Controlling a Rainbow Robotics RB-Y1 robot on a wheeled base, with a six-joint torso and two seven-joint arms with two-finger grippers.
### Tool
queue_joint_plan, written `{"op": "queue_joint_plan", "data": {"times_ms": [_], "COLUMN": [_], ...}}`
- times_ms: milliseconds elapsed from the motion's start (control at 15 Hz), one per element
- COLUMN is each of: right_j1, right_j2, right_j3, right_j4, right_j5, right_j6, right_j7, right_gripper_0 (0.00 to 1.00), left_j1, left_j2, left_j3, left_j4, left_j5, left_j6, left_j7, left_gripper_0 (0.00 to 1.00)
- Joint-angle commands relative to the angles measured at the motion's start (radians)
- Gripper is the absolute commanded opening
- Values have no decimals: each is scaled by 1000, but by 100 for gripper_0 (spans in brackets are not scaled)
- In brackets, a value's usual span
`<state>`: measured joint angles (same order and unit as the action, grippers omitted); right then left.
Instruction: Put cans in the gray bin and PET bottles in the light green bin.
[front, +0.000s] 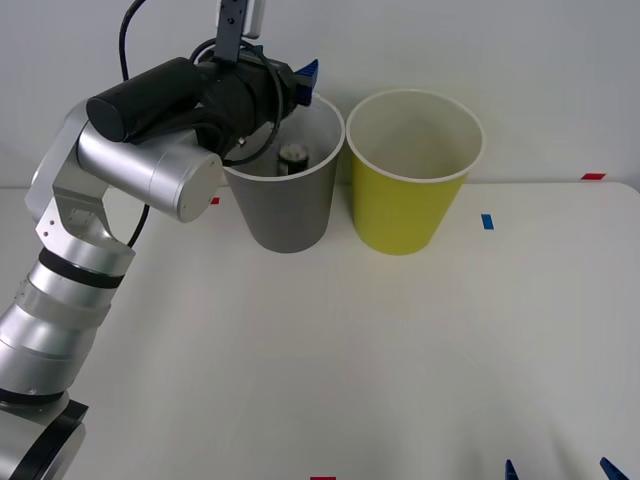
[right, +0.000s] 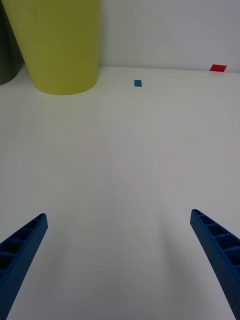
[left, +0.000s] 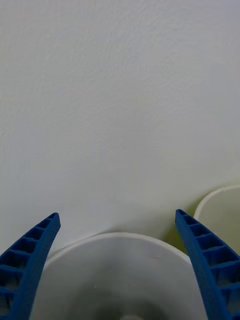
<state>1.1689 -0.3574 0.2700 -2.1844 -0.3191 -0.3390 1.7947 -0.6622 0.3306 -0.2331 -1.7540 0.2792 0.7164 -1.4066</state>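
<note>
On my front camera, my left gripper (front: 300, 82) hangs over the gray bin (front: 285, 215) at about 11 o'clock on the white table (front: 320, 350), its blue fingers (left: 30, 260) spread wide and holding nothing. The can (front: 292, 158) is falling into that bin, in front of the pale inner wall. The light green bin (front: 410, 200) stands just beside it, toward 12 o'clock. My right gripper (right: 120, 260) waits low at 5 o'clock, fingers spread apart over bare tabletop, well apart from both bins.
</note>
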Motion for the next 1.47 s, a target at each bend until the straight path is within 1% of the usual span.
{"op": "queue_joint_plan", "data": {"times_ms": [67,200,267,333,400,467,533,733,1067,1267,1467], "right_j1": [0,0,0,0,0,0,0,0,0,0,0], "right_j2": [0,0,0,0,0,0,0,0,0,0,0], "right_j3": [0,0,0,0,0,0,0,0,0,0,0], "right_j4": [0,0,0,0,0,0,0,0,0,0,0], "right_j5": [0,0,0,0,0,0,0,0,0,0,0], "right_j6": [0,0,0,0,0,0,0,0,0,0,0], "right_j7": [0,0,0,0,0,0,0,0,0,0,0], "right_gripper_0": [100,100,100,100,100,100,100,100,100,100,100], "left_j1": [9,27,45,61,87,125,156,306,556,713,837], "left_j2": [28,53,57,57,61,71,79,93,151,159,169], "left_j3": [0,5,15,29,43,57,63,86,94,92,92], "left_j4": [-25,-73,-114,-153,-222,-289,-331,-464,-642,-697,-702], "left_j5": [1,-6,-26,-49,-58,-60,-60,-60,-71,-87,-86], "left_j6": [0,2,3,26,84,133,152,152,147,120,55], "left_j7": [6,12,15,14,15,14,14,11,8,6,3], "left_gripper_0": [100,100,100,100,100,100,100,100,100,100,100]}}
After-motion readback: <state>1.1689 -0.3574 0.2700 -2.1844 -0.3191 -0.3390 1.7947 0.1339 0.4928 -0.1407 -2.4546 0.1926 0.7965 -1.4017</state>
